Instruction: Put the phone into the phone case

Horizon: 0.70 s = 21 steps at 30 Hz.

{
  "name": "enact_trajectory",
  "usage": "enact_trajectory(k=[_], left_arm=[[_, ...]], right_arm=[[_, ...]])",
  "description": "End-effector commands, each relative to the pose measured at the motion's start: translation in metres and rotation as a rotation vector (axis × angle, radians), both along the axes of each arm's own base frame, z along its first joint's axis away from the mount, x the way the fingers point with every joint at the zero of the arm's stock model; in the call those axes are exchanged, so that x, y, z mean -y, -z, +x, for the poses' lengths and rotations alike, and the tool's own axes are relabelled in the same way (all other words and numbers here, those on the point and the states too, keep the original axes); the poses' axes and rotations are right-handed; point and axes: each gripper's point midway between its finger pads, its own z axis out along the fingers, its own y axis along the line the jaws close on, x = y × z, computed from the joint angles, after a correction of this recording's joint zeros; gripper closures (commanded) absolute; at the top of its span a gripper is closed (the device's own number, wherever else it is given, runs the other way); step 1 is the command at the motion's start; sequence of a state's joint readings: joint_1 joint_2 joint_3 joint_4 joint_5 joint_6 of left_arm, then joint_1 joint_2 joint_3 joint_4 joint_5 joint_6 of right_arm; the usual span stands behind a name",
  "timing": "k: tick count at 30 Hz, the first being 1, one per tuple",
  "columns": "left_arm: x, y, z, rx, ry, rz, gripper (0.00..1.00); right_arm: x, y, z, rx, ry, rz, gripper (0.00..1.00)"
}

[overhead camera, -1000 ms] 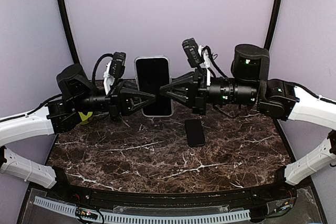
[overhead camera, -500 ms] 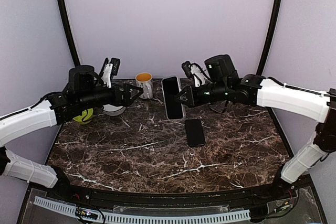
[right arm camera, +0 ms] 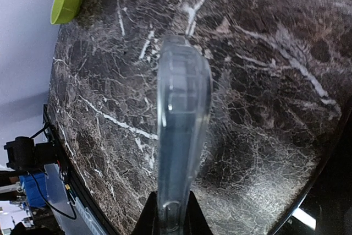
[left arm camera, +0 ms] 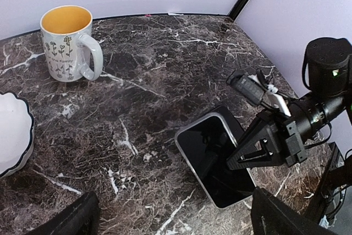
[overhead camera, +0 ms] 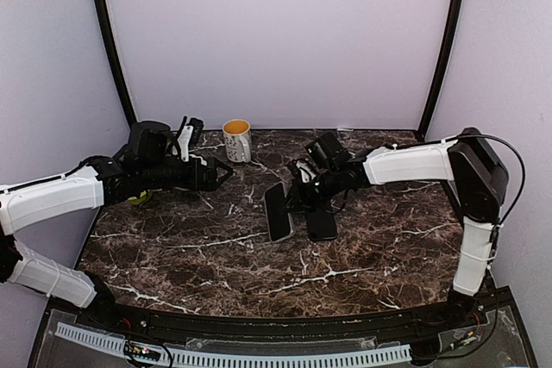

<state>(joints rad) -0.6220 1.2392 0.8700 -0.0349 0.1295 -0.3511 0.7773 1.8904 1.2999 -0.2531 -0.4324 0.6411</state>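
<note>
The right gripper (overhead camera: 291, 205) is clamped on one long edge of the clear soft phone case (overhead camera: 277, 213), which has a glossy black phone (left arm camera: 212, 155) showing inside its pale rim. It holds the case tilted low over the dark marble tabletop (overhead camera: 198, 256), well in front and to the right of the flower-printed white ceramic mug with an orange inside (overhead camera: 237, 140). A bare flat black phone (overhead camera: 322, 223) lies on the marble just past the case from the mug, while the left gripper (overhead camera: 222, 170) hovers near the mug's left front, its fingers (left arm camera: 69, 221) spread wide and holding nothing.
</note>
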Motion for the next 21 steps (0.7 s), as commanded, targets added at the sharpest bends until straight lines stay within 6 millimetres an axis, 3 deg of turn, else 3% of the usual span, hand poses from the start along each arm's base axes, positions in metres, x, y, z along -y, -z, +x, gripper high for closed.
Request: enact_trajectory(k=[1,4,10,14,21], left_arm=[[-0.008,0.003,0.001,0.006,-0.023,0.019,0.02],[-0.011,0.005,0.002,0.010,-0.037,0.021,0.02],[-0.010,0.006,0.002,0.007,-0.036,0.021,0.02],[-0.009,0.006,0.003,0.009,-0.036,0.020,0.02],[-0.009,0.008,0.003,0.003,-0.035,0.015,0.02]], right_arm=[[-0.023,-0.017,0.008,-0.063,-0.003,0.156,1.00],[-0.028,-0.005,0.004,-0.123,0.005,0.198,1.00],[-0.011,0.023,0.011,-0.158,0.109,0.128,1.00],[0.000,0.048,0.010,-0.173,0.129,0.045,0.87],[0.011,0.060,0.014,-0.166,0.172,-0.034,0.59]])
